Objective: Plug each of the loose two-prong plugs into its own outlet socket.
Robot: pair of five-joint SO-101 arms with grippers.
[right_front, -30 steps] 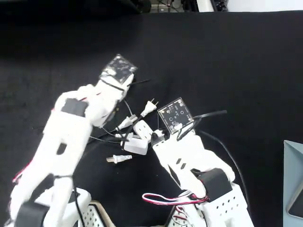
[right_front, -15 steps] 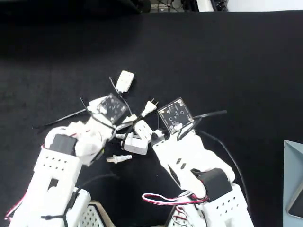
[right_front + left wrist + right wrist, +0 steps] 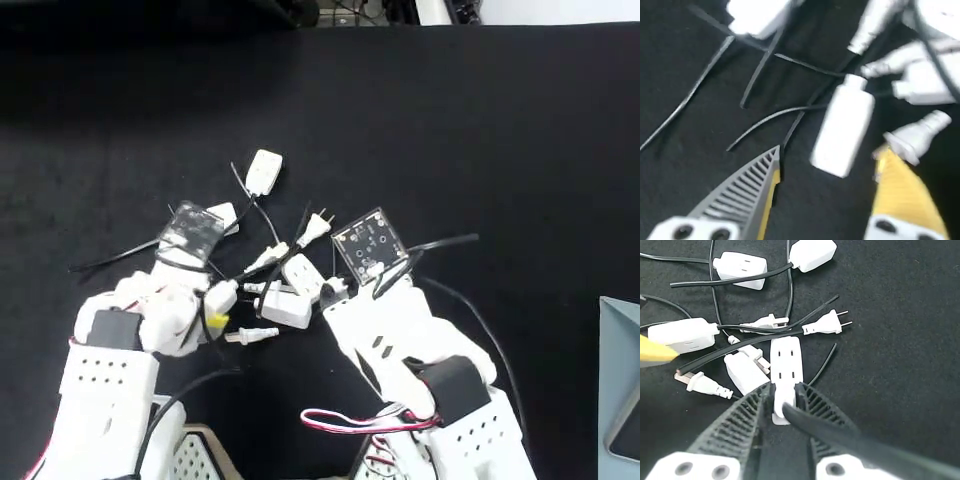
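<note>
White outlet blocks and two-prong plugs on black cords lie tangled mid-table. My right gripper (image 3: pixel 783 390) is shut on a white plug above the end of a three-socket outlet strip (image 3: pixel 786 365); from above, that right gripper (image 3: pixel 322 292) is by the strip's near end. A loose plug (image 3: pixel 822 326) lies just beyond the strip, prongs pointing away; it is the plug (image 3: pixel 313 228) in the high view. My left gripper (image 3: pixel 829 152) is open, its fingers either side of a white outlet block (image 3: pixel 845 130). From above, the left gripper (image 3: pixel 222 305) is at the cluster's left edge.
More outlets (image 3: pixel 264 172) (image 3: pixel 737 267) lie at the far side. Other plugs (image 3: pixel 252 336) (image 3: pixel 762 322) and a white adapter (image 3: pixel 285 305) sit in the tangle. A grey bin (image 3: pixel 620 380) stands at the right edge. Black cloth covers the table.
My left arm has pulled back from over the far side of the cluster toward the near left, uncovering the far outlet. The right arm has kept still above the strip.
</note>
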